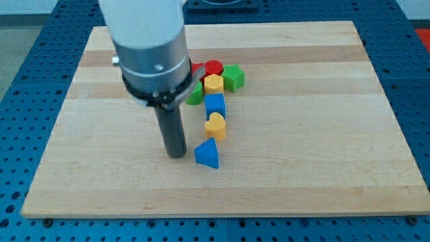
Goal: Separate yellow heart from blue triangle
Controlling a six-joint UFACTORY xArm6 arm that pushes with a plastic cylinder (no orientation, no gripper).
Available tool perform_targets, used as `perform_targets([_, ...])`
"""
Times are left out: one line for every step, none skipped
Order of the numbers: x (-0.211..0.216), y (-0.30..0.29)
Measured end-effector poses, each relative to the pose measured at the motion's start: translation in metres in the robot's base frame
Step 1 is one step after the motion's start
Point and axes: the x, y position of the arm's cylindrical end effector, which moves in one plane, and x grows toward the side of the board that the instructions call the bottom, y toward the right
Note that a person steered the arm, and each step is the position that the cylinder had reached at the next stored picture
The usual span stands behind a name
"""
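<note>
Blue perforated metal [40,40] is seen on all sides of a pale wooden board [322,134], which fills most of the view and serves as the work surface. No pincer is fitted: the arm [148,40] ends in a straight dark rod, so no apart or together state applies. My tip [176,155] is set down on the board slightly toward the view's left of its middle and nearer the bottom edge than the top edge.

A loose column of blocks is recorded just to the view's right of the rod, running from the board's middle up toward the top edge. The blue triangle [207,153] is found at the foot of the column, just beside my tip on its right; whether the two touch cannot be told. The yellow heart [216,126] is placed directly above the triangle, very close to it, with contact not resolvable. A blue cube-like block [214,104] is noted above the heart, followed by a yellow rounded block [213,83]. A red cylinder [213,66] is located at the head of the column, with a green block [234,77] at its right. A second green block [195,95] and a second red block [197,69] are partly hidden behind the arm's housing; their shapes cannot be made out.
</note>
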Motion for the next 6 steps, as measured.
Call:
perform_targets([0.019, 0.001])
perform_targets([0.005, 0.007])
perform_targets([-0.022, 0.023])
perform_targets([-0.036, 0.046])
perform_targets([-0.046, 0.069])
perform_targets([-0.056, 0.094])
